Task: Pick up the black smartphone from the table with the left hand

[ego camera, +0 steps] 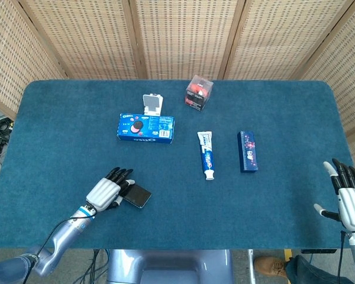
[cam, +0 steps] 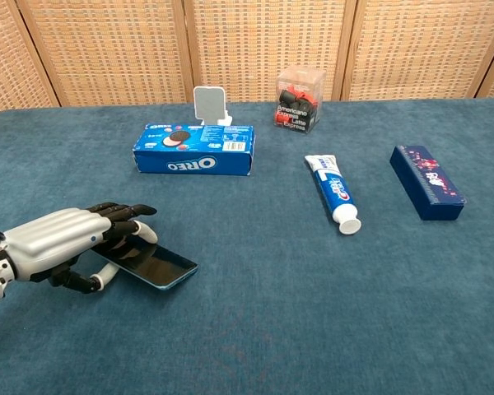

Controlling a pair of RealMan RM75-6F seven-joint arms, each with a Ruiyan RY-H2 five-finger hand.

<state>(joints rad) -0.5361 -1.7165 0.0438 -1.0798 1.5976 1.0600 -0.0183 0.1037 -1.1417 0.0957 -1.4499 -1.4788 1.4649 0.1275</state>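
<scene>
The black smartphone (ego camera: 138, 196) (cam: 156, 265) lies near the table's front left. My left hand (ego camera: 106, 191) (cam: 62, 240) covers its left end, fingers on top and thumb beneath, gripping it. In the chest view that end looks tilted up off the cloth, while the right end rests on the table. My right hand (ego camera: 350, 198) hangs open at the front right edge in the head view, fingers spread, holding nothing. The chest view does not show it.
A blue Oreo box (ego camera: 146, 128) (cam: 195, 150) lies behind the phone, with a white stand (ego camera: 153, 105) (cam: 209, 104) behind it. A clear box (ego camera: 199, 93) (cam: 300, 99), a toothpaste tube (ego camera: 206, 154) (cam: 333, 192) and a dark blue box (ego camera: 247, 151) (cam: 426, 182) lie further right.
</scene>
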